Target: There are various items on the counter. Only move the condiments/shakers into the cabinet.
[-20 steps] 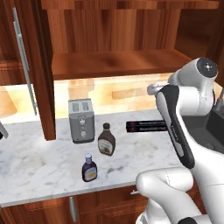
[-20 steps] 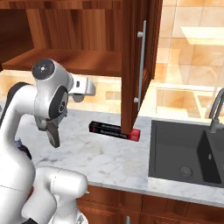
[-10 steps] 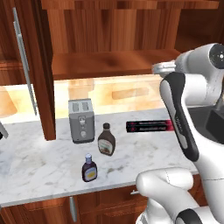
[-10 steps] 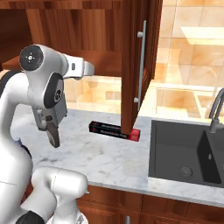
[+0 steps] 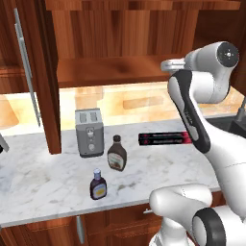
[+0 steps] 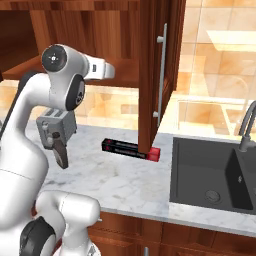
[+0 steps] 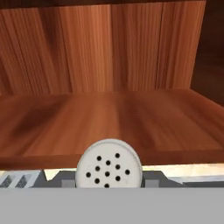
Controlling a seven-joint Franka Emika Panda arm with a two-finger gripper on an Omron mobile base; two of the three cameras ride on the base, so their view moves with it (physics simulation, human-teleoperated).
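1. Marbled white-grey stone makes up the counter (image 5: pixel 43 185); nearest its front edge stands the small dark bottle with a yellow label and bluish cap (image 5: pixel 98 184).
2. Just behind it and slightly to the right is the wide dark brown sauce bottle (image 5: pixel 116 153), upright and apart from the smaller one.
3. Behind that, near the open door's lower edge, the silver two-slot toaster (image 5: pixel 89 132) stands on the counter.
4. To the right, the long dark box with red ends (image 6: pixel 131 149) lies flat on the stone, one end near the dark sink (image 6: pixel 212 177).
5. Higher up, the gripper (image 5: pixel 169 64) is raised to the level of the cabinet shelf (image 7: pixel 109 118), just in front of its edge.
6. The hand camera shows the perforated round top of the grey-white shaker (image 7: pixel 109 165) seated between the jaws, so the gripper is clenched on it; the fingers themselves are hard to make out there.
7. Farthest back is the reddish-brown wooden cabinet (image 5: pixel 125 29), its door open with the long metal handle (image 5: pixel 27 78) upright.
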